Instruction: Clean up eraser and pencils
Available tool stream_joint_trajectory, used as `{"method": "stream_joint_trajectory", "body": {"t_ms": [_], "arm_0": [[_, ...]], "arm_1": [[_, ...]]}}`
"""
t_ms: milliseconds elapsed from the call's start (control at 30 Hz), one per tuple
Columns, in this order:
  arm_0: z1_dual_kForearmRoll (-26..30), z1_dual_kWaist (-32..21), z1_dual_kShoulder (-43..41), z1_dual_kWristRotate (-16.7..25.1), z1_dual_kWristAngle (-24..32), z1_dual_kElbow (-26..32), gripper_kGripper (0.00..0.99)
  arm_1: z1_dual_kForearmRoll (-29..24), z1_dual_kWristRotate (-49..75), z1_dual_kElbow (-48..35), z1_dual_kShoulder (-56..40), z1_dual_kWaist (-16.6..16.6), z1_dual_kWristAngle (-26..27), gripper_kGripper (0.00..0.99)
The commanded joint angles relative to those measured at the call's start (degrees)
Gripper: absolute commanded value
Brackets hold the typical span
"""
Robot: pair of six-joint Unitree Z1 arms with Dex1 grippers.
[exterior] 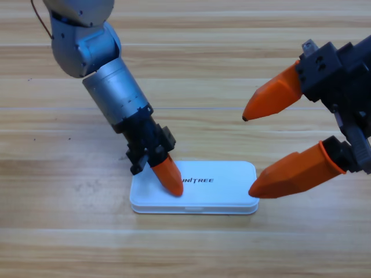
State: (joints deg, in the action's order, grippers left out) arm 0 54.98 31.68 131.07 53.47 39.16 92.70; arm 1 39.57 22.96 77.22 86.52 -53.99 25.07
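The white case [223,191] lies shut on the table, its long side running left to right. My left gripper [172,186] comes down from the upper left, and its orange tip rests on the left end of the case lid; it is shut, with nothing held. My right gripper [247,156] hangs at the right edge, large in view and open, its lower jaw tip just off the case's right end. The eraser and the pencils are out of view.
The wooden table [69,243] surrounds the case on all sides. The left arm's grey body [110,87] slants across the upper left. The right arm's black gripper body [342,75] fills the upper right.
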Motion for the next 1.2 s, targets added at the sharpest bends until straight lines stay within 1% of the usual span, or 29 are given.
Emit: {"method": "stream_joint_trajectory", "body": {"t_ms": [33, 100, 200, 300, 433, 567, 700, 800, 933, 967, 1000, 1033, 1067, 1100, 1200], "arm_0": [[-1.02, 1.01, 2.08, -0.12, -1.37, -1.55, 0.0], [-0.49, 1.01, 0.06, -0.39, -1.98, -1.03, 0.0], [2.67, 1.01, -4.07, -0.83, -1.9, 0.91, 0.0], [4.26, 1.72, -10.66, -2.32, -1.98, 1.26, 0.0], [5.22, 4.09, -20.15, -5.49, -2.51, 1.43, 0.0], [5.22, 8.04, -27.36, -9.7, -5.76, 1.52, 0.0], [5.31, 12.53, -31.23, -11.73, -9.45, 1.26, 0.0], [5.22, 15.07, -32.81, -11.73, -11.3, 0.64, 0.0], [5.13, 16.92, -32.9, -11.81, -13.06, 0.38, 0.0], [5.13, 17.18, -32.81, -11.81, -13.67, 0.29, 0.089], [5.22, 17.54, -32.9, -11.99, -14.64, -0.06, 0.426], [5.22, 17.54, -33.25, -13.04, -15.08, -0.68, 0.773], [5.13, 17.54, -33.6, -13.75, -15.08, -1.11, 0.963], [5.22, 17.54, -33.86, -13.92, -15.17, -1.38, 0.99], [5.13, 17.54, -34.3, -13.83, -15.34, -2.08, 0.99]], "arm_1": [[-0.64, -0.46, -0.32, 0.23, 1.52, 1.03, 0.988], [-0.64, -0.46, -0.23, 0.32, 1.52, 1.03, 0.988], [-0.64, -0.55, -0.23, 0.32, 1.52, 1.03, 0.988], [-0.64, -0.81, -0.05, 0.4, 1.52, 0.95, 0.988], [-0.64, -0.99, 0.04, 0.49, 1.52, 0.95, 0.989], [-0.55, -1.17, 0.04, 0.49, 1.52, 0.86, 0.989], [-0.64, -1.25, 0.04, 0.49, 1.52, 0.86, 0.989], [-0.55, -1.43, 0.04, 0.49, 1.52, 0.86, 0.989], [-0.55, -1.52, 0.04, 0.49, 1.52, 0.86, 0.989], [-0.64, -1.52, 0.04, 0.49, 1.52, 0.86, 0.989], [-0.64, -1.52, 0.04, 0.49, 1.52, 0.86, 0.989], [-0.64, -1.52, 0.04, 0.4, 1.52, 0.77, 0.989], [-0.55, -1.6, 0.04, 0.4, 1.52, 0.86, 0.989], [-0.55, -1.6, 0.04, 0.4, 1.52, 0.86, 0.989], [-0.64, -1.6, -0.05, 0.4, 1.52, 0.77, 0.989]]}}
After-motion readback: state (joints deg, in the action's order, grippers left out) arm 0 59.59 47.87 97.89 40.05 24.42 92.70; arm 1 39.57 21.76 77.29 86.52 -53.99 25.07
